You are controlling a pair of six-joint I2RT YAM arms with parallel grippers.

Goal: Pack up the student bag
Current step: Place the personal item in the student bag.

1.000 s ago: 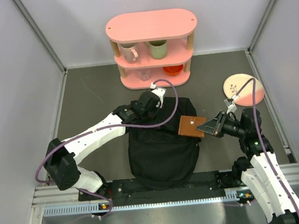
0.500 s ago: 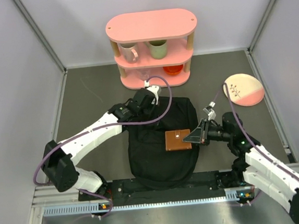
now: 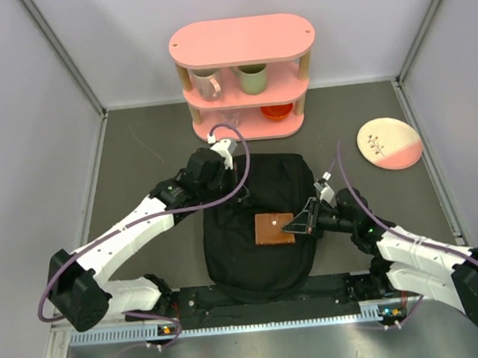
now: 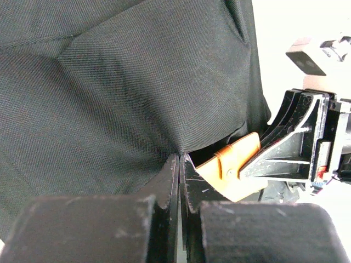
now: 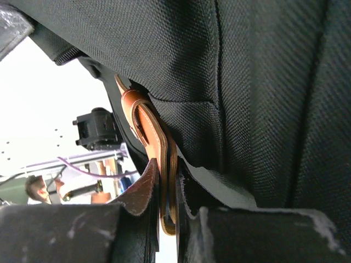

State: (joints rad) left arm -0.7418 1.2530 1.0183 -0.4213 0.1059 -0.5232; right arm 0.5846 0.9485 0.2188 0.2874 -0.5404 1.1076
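The student bag, a floppy black backpack, lies in the middle of the table. My left gripper is at its upper left edge, shut on a pinch of the bag's fabric, which rises toward the fingertips. My right gripper reaches in from the right, shut on a brown leather wallet held over the bag's middle. In the right wrist view the wallet stands edge-on between the fingers, close beside black bag fabric. The left wrist view shows the wallet under the lifted fabric.
A pink shelf stands at the back with a pale mug, a green mug, a glass and a red bowl. A pink-and-white plate lies at the right.
My right gripper has carried the wallet left and forward, from the bag's right edge to over its middle. My left gripper has barely shifted, still pinching the fabric.
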